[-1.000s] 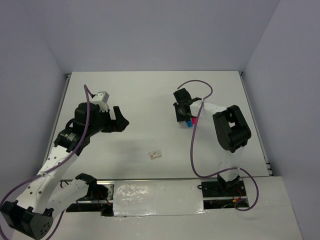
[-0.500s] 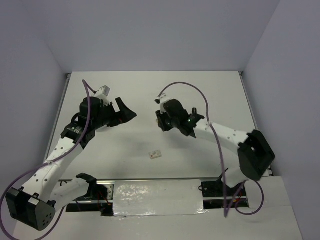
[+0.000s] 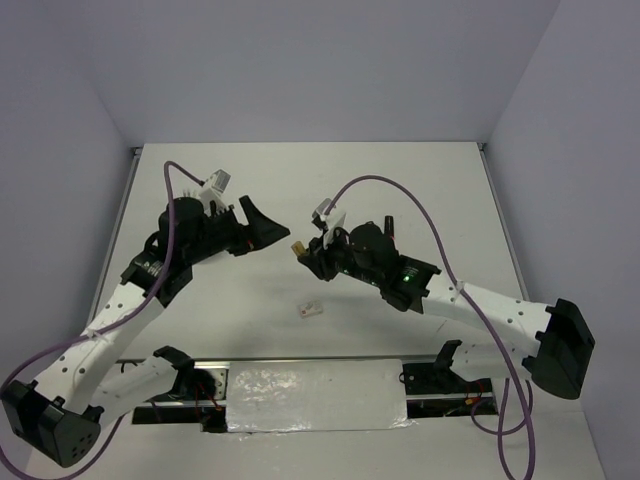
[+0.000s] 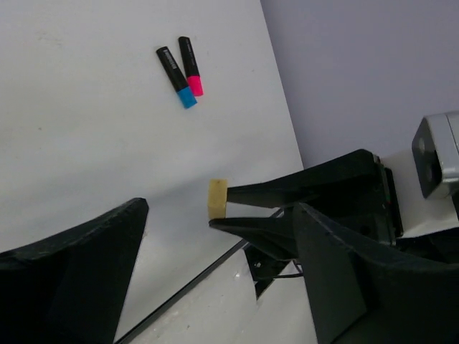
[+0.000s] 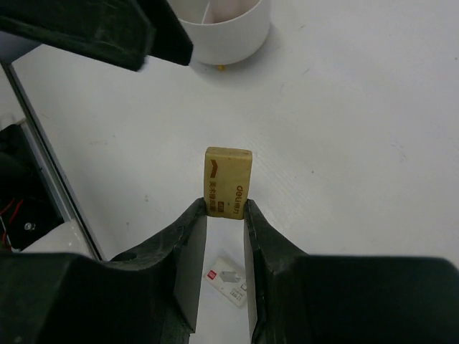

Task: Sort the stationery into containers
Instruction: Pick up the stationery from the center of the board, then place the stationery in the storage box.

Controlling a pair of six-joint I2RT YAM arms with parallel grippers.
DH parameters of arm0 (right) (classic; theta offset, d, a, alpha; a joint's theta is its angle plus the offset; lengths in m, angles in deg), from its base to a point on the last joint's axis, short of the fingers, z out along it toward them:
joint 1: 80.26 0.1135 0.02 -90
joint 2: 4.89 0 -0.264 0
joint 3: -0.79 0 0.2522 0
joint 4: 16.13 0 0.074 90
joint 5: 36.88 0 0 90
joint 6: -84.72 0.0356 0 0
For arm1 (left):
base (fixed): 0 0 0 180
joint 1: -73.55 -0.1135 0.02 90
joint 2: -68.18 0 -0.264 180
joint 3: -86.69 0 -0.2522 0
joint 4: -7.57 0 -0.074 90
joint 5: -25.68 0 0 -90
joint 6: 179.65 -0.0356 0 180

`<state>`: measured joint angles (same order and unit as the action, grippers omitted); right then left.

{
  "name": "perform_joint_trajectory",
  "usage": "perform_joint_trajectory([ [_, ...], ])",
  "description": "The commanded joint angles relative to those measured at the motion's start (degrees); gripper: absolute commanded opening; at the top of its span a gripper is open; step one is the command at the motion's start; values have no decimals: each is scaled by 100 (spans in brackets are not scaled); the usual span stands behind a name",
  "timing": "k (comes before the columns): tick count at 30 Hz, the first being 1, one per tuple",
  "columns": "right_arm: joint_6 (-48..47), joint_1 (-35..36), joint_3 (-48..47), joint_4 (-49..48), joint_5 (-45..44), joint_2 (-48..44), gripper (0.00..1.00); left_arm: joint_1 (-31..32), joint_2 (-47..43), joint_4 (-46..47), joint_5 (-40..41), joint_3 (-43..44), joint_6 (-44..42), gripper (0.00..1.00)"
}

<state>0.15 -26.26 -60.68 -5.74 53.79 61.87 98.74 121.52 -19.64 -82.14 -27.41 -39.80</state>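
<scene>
We see the right hand clamped on the tan eraser. The white tub ahead of it shows only in the right wrist view. The left hand is spread apart. The blue highlighter and pink highlighter on the counter beyond it show fully only in the left wrist view.

White table bearing a round white plastic tub, black-capped blue highlighter beside black-capped pink highlighter, and small white paper label.

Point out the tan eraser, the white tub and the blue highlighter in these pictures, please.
tan eraser (image 5: 228,179): right wrist view, on its printed front face.
white tub (image 5: 235,41): right wrist view, on its outer wall.
blue highlighter (image 4: 176,77): left wrist view, on its black part, above the blue end.
</scene>
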Motion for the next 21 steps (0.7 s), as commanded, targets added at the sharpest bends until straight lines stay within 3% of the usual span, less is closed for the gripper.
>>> perform_joint_trajectory([
  [1, -279, 268, -388, -190, -223, -111, 20, 144, 9, 423, -178, 121, 122, 91],
  [9, -420, 480, -582, -128, -392, -76, 21, 381, 361, 273, -257, 191, -80, 69],
  [14, -438, 489, -757, 12, -400, 65, 21, 434, 379, 387, -345, 182, -71, 41],
  [15, -446, 489, -784, 30, -409, 91, 21, 443, 387, 379, -336, 200, -80, 32],
  [16, -455, 480, -811, 47, -418, 144, 22, 452, 396, 370, -327, 217, -89, 17],
  [17, -464, 498, -854, 91, -401, 162, 22, 460, 414, 370, -327, 235, -98, 13],
  [18, -473, 498, -872, 100, -409, 179, 22, 460, 449, 352, -353, 253, -115, 1],
  [21, -464, 515, -864, 65, -436, 232, 22, 487, 528, 387, -441, 297, -124, 0],
])
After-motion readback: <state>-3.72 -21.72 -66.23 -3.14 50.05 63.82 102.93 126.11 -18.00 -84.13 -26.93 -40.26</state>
